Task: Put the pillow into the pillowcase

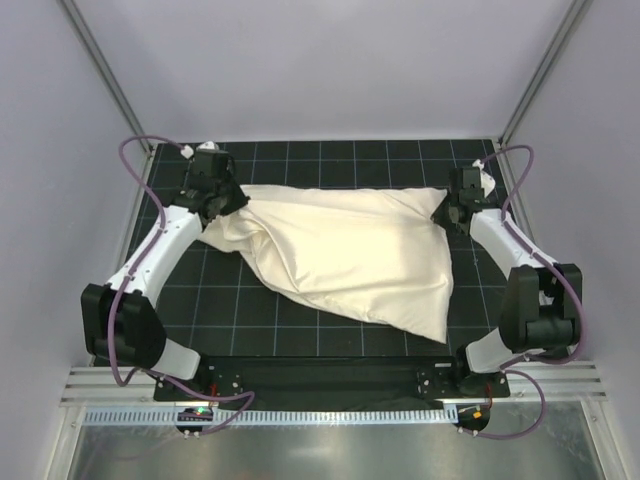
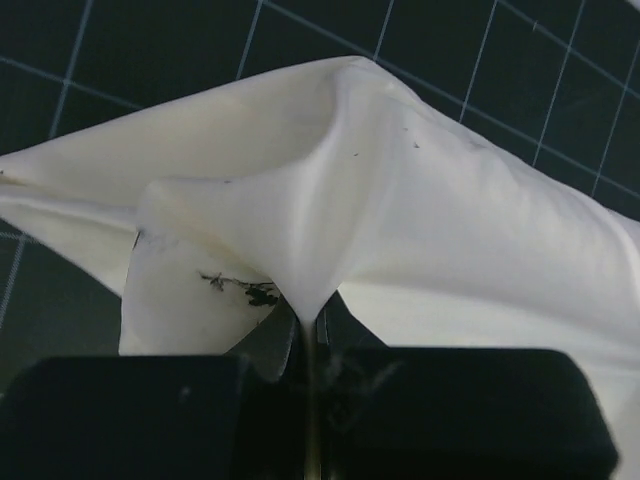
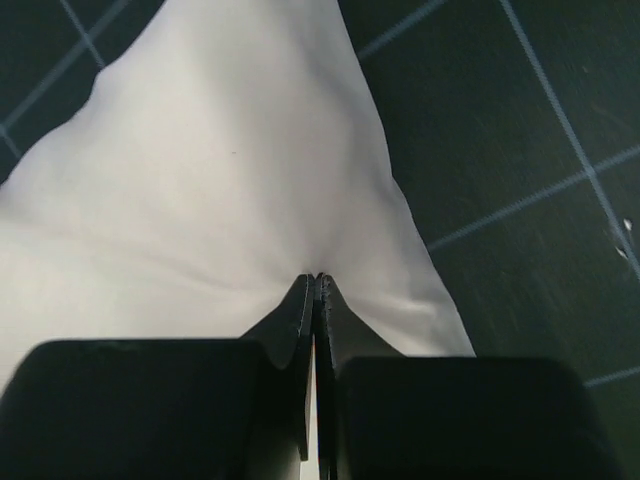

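The cream pillowcase [image 1: 350, 255] lies across the black grid mat, wrinkled at its far left and plump from the middle to its near right corner. The pillow's own surface does not show; the bulge suggests it is inside the case. My left gripper [image 1: 232, 205] is shut on the case's far left edge, and cloth runs pinched between its jaws in the left wrist view [image 2: 310, 325]. My right gripper [image 1: 447, 212] is shut on the far right corner, seen close in the right wrist view [image 3: 318, 285]. The pillowcase takes up much of both wrist views [image 2: 400, 200] [image 3: 220, 180].
The black grid mat [image 1: 330, 160] covers the table inside white walls with metal corner posts [image 1: 105, 75]. A ribbed metal rail [image 1: 330, 412] runs along the near edge by the arm bases. Purple cables loop beside both arms.
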You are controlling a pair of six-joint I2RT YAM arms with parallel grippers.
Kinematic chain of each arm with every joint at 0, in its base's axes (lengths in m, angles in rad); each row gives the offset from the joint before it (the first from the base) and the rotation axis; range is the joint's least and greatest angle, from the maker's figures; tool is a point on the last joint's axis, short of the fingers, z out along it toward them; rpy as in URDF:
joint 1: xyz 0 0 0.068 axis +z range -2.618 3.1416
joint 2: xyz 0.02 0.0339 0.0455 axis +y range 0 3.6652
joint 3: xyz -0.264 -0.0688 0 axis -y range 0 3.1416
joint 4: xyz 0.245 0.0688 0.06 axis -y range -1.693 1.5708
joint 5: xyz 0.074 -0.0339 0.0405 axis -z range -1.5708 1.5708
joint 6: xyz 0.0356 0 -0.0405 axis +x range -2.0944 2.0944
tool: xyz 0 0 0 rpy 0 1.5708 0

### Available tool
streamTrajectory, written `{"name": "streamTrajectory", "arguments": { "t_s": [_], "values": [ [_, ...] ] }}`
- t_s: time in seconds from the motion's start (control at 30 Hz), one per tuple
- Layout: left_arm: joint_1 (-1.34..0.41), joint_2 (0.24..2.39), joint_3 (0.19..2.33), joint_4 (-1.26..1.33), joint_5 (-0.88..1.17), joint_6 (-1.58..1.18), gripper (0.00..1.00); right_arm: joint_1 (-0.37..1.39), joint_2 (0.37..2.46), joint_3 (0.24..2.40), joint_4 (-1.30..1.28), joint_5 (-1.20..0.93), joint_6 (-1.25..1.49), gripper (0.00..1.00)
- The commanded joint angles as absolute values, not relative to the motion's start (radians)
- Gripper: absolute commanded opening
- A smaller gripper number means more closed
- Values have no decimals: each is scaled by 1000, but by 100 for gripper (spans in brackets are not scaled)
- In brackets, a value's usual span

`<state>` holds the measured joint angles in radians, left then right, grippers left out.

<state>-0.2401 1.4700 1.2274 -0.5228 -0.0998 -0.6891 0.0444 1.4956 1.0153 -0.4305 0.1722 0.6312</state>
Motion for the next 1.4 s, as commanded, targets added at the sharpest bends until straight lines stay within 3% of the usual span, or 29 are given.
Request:
{"name": "streamTrajectory", "arguments": {
  "t_s": [0.0, 0.13, 0.2, 0.23, 0.27, 0.3, 0.33, 0.37, 0.43, 0.6, 0.7, 0.9, 1.03, 1.2, 1.37],
  "values": [
    [-184, 1446, 1342, -569, -295, -615, 0, 12, 1512, 1156, -380, 229, 611, 4],
    [-181, 1508, 1457, -641, -317, -592, 5, -29, 1535, 1323, -399, 203, 592, 4],
    [-176, 1540, 1485, -673, -360, -584, 20, -43, 1546, 1380, -416, 195, 583, 4],
    [-169, 1545, 1494, -675, -371, -581, 32, -48, 1557, 1423, -423, 192, 581, 4],
    [-163, 1545, 1496, -675, -386, -583, 65, -52, 1563, 1443, -432, 181, 581, 4],
    [-149, 1543, 1497, -690, -397, -589, 74, -63, 1581, 1463, -442, 167, 578, 5],
    [-140, 1540, 1499, -701, -409, -615, 80, -66, 1591, 1498, -463, 151, 574, 15],
    [-135, 1526, 1493, -710, -443, -623, 94, -67, 1601, 1514, -477, 128, 555, 44],
    [-127, 1508, 1477, -718, -469, -630, 100, -67, 1621, 1529, -515, 84, 554, 89],
    [-127, 1422, 1343, -680, -337, -679, 100, -67, 1528, 1370, -493, 92, 584, 91],
    [-126, 1366, 1162, -576, -231, -709, 100, -67, 1412, 1141, -425, 113, 627, 91],
    [-127, 1396, 973, -419, -69, -756, 100, -67, 1222, 893, -423, 121, 678, 91],
    [-127, 1501, 956, -325, 49, -804, 100, -67, 1091, 747, -405, 87, 735, 90],
    [-126, 1591, 1026, -258, 9, -837, 99, -67, 982, 580, -350, 103, 791, 89],
    [-126, 1650, 1109, -206, -57, -894, 89, -67, 1018, 526, -302, 80, 830, 88]
  ]
}}
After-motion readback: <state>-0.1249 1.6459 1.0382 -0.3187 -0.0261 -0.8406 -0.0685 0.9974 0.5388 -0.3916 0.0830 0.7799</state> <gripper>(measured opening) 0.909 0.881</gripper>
